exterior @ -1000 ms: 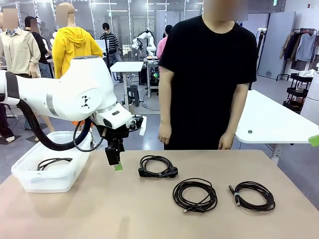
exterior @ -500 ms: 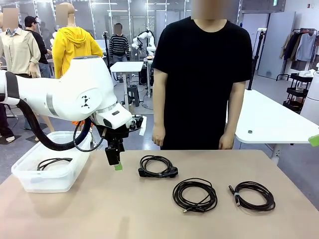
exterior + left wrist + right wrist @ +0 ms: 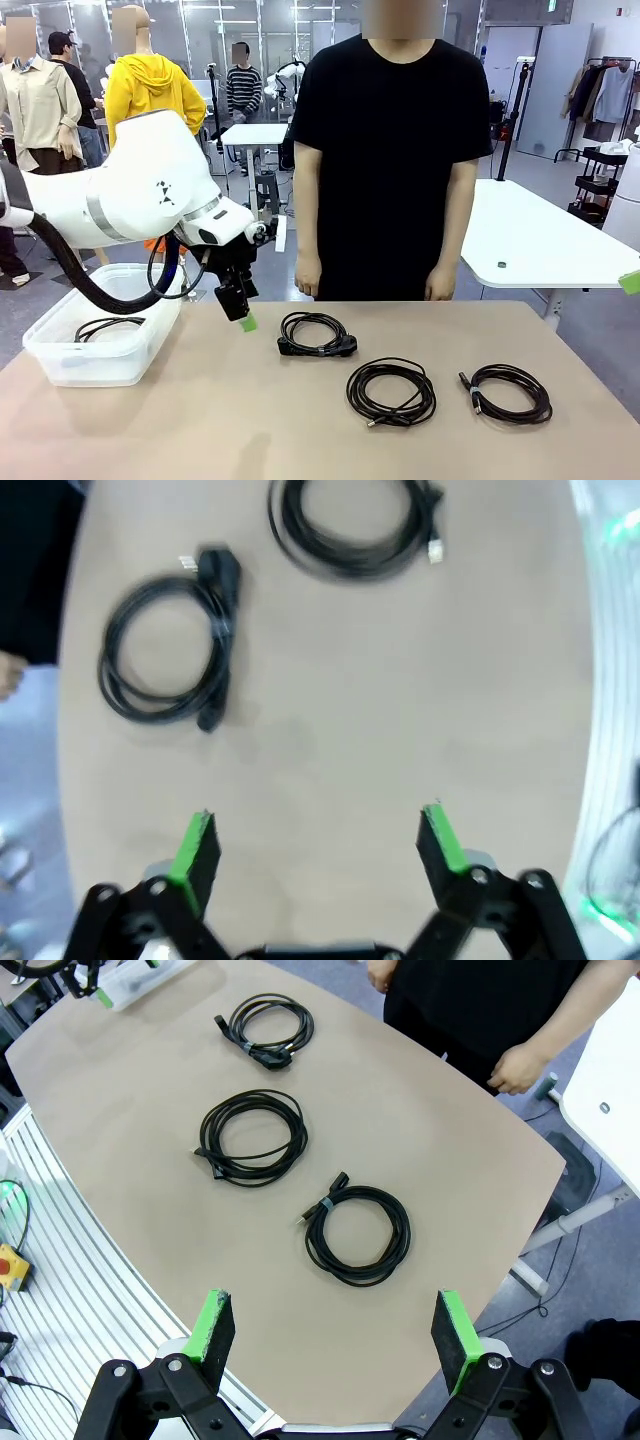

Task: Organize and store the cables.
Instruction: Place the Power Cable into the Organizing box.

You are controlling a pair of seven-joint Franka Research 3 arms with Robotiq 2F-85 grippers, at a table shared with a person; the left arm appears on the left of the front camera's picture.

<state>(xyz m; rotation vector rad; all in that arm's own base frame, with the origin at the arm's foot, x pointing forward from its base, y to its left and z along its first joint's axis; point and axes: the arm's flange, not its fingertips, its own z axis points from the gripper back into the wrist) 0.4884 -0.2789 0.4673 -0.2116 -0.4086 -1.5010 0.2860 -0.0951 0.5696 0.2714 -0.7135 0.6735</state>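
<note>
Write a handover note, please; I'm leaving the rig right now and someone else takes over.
Left gripper: open, empty, hovering over the table between the clear bin and the plugged coil.
Right gripper: open, empty, held high by the table's right end.
Cables: one stored coil lies in the bin. The plugged coil, middle coil and right coil lie apart on the table.
Done: one cable stored.
Left: three coils to bin, probably the plugged coil first.
</note>
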